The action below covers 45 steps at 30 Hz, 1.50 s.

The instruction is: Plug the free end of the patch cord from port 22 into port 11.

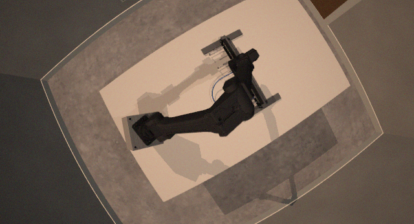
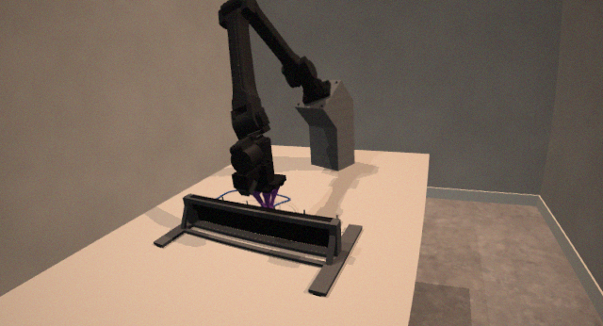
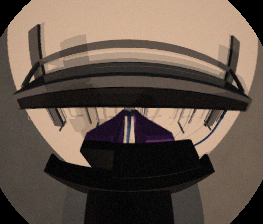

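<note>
The rack with the patch panel (image 1: 258, 89) (image 2: 330, 270) (image 3: 132, 98) stands upright on its two feet. Its front faces the arm's base; jacks and number plates are not readable. The blue cord (image 1: 212, 91) (image 2: 289, 200) (image 3: 216, 133) leaves the panel near its right end in the wrist view and loops round in front. My gripper (image 2: 268, 206) (image 3: 129, 113) is at the panel's front, near its middle, with purple fingers nearly together. It is shut on the cord's plug; blue cord shows between the fingers. The plug itself and its depth in any port are hidden.
Several other thin leads or plugs (image 1: 213, 53) (image 3: 57, 117) stick out of the panel's front on both sides of the fingers. The arm's grey pedestal (image 1: 127, 133) (image 2: 345, 138) stands on the table (image 1: 181, 175) (image 2: 391, 213) in front of the panel.
</note>
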Available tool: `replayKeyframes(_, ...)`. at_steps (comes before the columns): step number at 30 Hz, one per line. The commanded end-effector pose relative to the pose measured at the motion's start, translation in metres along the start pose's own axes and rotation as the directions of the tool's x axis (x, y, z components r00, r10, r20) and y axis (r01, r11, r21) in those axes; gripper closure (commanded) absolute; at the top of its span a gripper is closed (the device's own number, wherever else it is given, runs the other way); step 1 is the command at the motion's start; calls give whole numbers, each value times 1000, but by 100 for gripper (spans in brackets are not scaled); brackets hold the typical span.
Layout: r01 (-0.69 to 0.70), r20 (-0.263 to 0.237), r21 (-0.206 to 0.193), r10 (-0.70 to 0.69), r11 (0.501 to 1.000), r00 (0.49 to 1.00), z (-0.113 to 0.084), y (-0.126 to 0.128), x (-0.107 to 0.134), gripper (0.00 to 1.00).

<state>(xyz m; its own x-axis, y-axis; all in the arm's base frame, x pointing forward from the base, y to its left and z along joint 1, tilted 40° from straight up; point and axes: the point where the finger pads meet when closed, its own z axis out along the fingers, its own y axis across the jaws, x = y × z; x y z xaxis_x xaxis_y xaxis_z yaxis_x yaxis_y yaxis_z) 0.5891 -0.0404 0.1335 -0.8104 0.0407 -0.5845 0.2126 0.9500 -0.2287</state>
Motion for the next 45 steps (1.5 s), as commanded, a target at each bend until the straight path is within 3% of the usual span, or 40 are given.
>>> replayKeyframes(1, -39, 101, -7, 40, 999, 994, -14, -6, -55, 100)
replayKeyframes(45, -51, 114, -10, 52, 999, 992, -21, -6, -66, 100)
